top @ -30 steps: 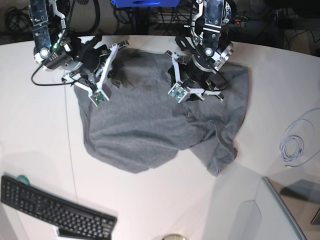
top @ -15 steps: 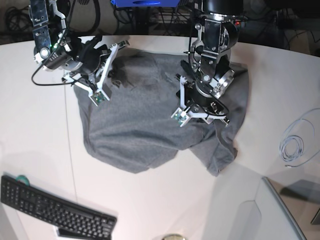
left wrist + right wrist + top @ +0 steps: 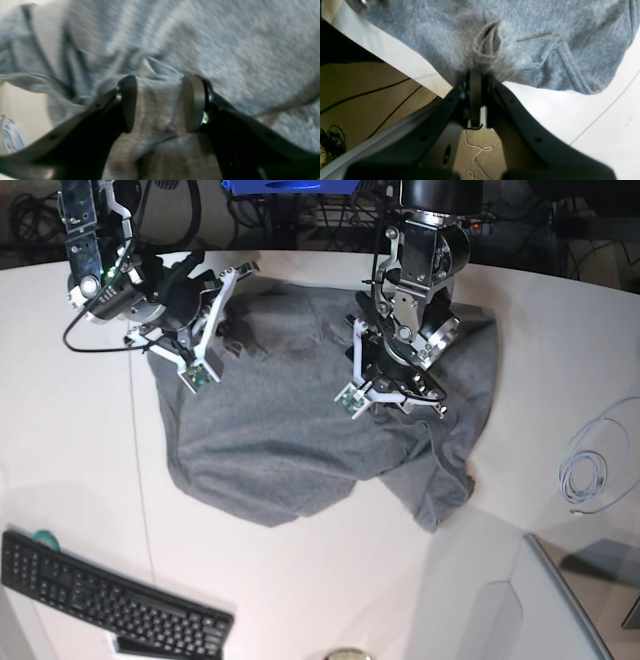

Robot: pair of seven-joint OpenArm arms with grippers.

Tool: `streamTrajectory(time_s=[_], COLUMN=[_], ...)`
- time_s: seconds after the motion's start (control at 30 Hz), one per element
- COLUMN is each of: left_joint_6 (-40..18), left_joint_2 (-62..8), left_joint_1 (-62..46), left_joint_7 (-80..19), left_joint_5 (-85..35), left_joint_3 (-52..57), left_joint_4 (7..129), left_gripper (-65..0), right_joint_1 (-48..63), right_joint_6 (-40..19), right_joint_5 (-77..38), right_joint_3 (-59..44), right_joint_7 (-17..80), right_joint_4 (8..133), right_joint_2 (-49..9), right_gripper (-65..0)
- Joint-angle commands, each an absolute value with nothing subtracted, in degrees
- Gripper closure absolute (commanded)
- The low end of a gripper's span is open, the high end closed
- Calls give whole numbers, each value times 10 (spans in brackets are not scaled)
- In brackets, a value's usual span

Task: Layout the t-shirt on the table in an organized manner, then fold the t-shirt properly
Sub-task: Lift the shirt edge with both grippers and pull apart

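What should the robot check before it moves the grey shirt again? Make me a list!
1. Right gripper pinching the t-shirt: ok. Its jaws are shut on a bunched fold at the shirt's edge.
2. Left gripper holding cloth: not yet. Its jaws stand apart with a ridge of fabric between them.
3. Shirt spread flat: not ok. It lies rumpled, with one side folded over near the left arm.
4. Shirt fully on the table: ok, as far as the base view shows.
5. Keyboard away from the shirt: ok, apart from it.
6. Coiled cable away from the shirt: ok, off to the side.
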State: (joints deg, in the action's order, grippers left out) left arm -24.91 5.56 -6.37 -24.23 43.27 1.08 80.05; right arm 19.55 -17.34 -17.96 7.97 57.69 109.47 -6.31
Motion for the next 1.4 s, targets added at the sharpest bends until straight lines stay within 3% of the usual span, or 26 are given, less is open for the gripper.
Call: streamTrajectory(time_s=[0.0, 0.37, 0.63, 1.07, 1.37], left_joint_6=[-244, -241, -241, -244, -245], left_joint_2=[58, 58, 59, 59, 58], left_joint_1=[-58, -41, -22, -65, -97], left_joint_7=[-234, -236, -234, -240, -302], left_joint_5=[430, 429, 429, 430, 429], left_joint_3=[10, 18, 55, 57, 36], left_joint_4=[805, 785, 782, 943, 1017], left_gripper=[-286, -275, 0, 0, 0], right_joint_1=[191, 190, 194, 190, 181], right_joint_6=[-175, -175, -175, -175, -175], right_joint_5=[-185, -185, -185, -185, -182], right_joint_3=[78, 80, 79, 77, 77], right_joint_7=[570, 570, 570, 567, 566], right_joint_4=[1103, 1102, 1102, 1102, 1094], right_joint_2=[-64, -64, -64, -64, -64], right_gripper=[-2, -2, -2, -2, -2])
